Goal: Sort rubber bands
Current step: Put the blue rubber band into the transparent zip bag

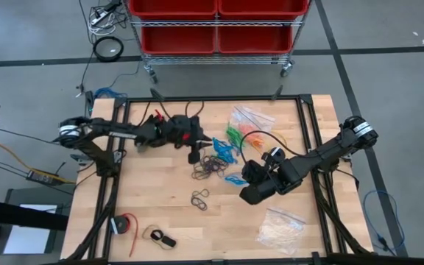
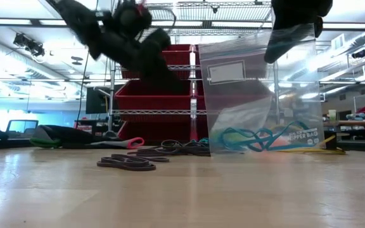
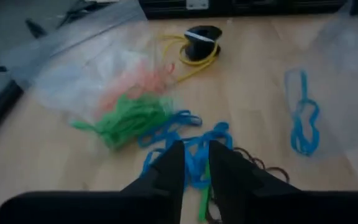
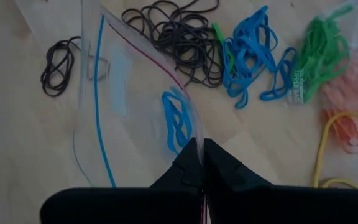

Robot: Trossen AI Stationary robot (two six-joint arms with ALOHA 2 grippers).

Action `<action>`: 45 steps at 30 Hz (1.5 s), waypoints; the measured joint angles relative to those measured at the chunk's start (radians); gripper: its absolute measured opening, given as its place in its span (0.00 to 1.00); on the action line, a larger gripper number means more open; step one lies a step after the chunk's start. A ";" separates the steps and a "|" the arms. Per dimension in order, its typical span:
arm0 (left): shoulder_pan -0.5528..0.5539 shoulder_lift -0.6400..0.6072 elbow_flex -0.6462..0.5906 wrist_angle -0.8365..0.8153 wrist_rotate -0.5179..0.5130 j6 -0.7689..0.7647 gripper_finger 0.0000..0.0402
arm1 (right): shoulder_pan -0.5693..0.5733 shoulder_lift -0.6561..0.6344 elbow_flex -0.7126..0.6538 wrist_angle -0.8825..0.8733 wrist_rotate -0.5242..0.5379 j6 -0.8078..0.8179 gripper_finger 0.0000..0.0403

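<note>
High view: the left gripper [image 1: 195, 156] hangs over the wooden table [image 1: 153, 210], just beside the heap of black bands [image 1: 210, 168], with blue bands [image 1: 225, 150] a little beyond its tips. The right gripper [image 1: 247, 193] sits near a clear bag [image 1: 234, 179].

Low view: that clear bag [image 2: 262, 95] hangs upright from the right gripper [image 2: 290, 35], blue bands [image 2: 258, 138] lying in its bottom (a few dark loops [image 2: 125, 163] rest apart on the wood).

Left wrist view: the left gripper [image 3: 196, 163] has its fingers slightly parted with nothing between them; the blue bands lie on the table beyond the tips. Green bands [image 3: 129, 118] lie just ahead.

Right wrist view: the right gripper [image 4: 199, 163] is clamped tight on the bag's [image 4: 129, 81] edge; black bands [image 4: 179, 37] lie farther ahead.
</note>
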 joint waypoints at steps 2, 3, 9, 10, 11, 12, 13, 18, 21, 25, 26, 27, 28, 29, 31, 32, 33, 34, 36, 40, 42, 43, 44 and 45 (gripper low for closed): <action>0.035 0.043 -0.008 0.025 0.067 0.027 0.19 | 0.002 0.000 0.000 0.002 0.006 0.009 0.00; 0.048 0.067 -0.007 0.044 0.084 0.050 0.19 | 0.002 0.001 0.000 0.005 0.008 0.010 0.00; 0.086 0.226 0.015 0.065 0.180 0.135 0.19 | 0.001 0.004 0.000 0.017 0.013 0.011 0.00; 0.089 0.256 0.018 0.060 0.186 0.131 0.19 | 0.002 0.004 0.000 0.017 0.013 0.013 0.00; 0.089 0.282 0.023 0.058 0.189 0.129 0.19 | 0.004 0.004 0.000 0.018 0.013 0.014 0.00; 0.090 0.302 0.026 0.061 0.186 0.124 0.19 | 0.005 0.004 0.000 0.018 0.013 0.018 0.00; 0.089 0.318 0.026 0.068 0.177 0.124 0.19 | 0.005 0.004 0.000 0.017 0.013 0.023 0.00; 0.089 0.342 0.028 0.144 0.001 0.131 0.19 | 0.012 0.005 0.000 0.021 0.013 0.036 0.00; 0.092 0.325 0.028 0.174 -0.022 0.135 0.19 | 0.012 0.005 0.000 0.021 0.013 0.039 0.00; 0.097 0.324 0.029 0.216 0.002 0.137 0.19 | 0.012 0.005 0.000 0.024 0.022 0.044 0.00; 0.101 0.329 0.033 0.212 0.032 0.137 0.19 | 0.012 0.005 0.000 0.026 0.025 0.045 0.00; 0.105 0.335 0.042 0.213 0.059 0.137 0.19 | 0.012 0.005 0.000 0.026 0.025 0.045 0.00; 0.107 0.338 0.049 0.205 0.077 0.136 0.19 | 0.012 0.005 0.000 0.026 0.025 0.045 0.00; 0.108 0.340 0.054 0.182 0.091 0.136 0.19 | 0.012 0.005 0.000 0.028 0.025 0.046 0.00; 0.109 0.352 0.071 0.167 0.093 0.137 0.19 | 0.012 0.005 0.000 0.031 0.025 0.046 0.00; 0.111 0.353 0.071 0.160 0.095 0.137 0.19 | 0.012 0.005 0.000 0.032 0.025 0.046 0.00; 0.112 0.354 0.071 0.156 0.097 0.137 0.19 | 0.012 0.005 0.000 0.035 0.025 0.045 0.00; 0.116 0.358 0.076 0.160 0.096 0.137 0.19 | 0.012 0.005 0.000 0.038 0.025 0.045 0.00; 0.123 0.361 0.082 0.161 0.096 0.136 0.19 | 0.012 0.005 0.000 0.041 0.025 0.038 0.00; 0.139 0.373 0.093 0.139 0.099 0.132 0.19 | 0.012 0.005 0.000 0.041 0.027 0.035 0.00; 0.145 0.376 0.091 0.120 0.105 0.121 0.19 | 0.012 0.005 0.000 0.042 0.030 0.035 0.00; 0.148 0.382 0.092 0.127 0.106 0.116 0.19 | 0.012 0.005 0.000 0.042 0.030 0.031 0.00; 0.152 0.385 0.093 0.122 0.116 0.111 0.19 | 0.012 0.005 0.000 0.043 0.031 0.028 0.00; 0.154 0.387 0.093 0.108 0.134 0.108 0.19 | 0.012 0.005 0.000 0.044 0.034 0.028 0.00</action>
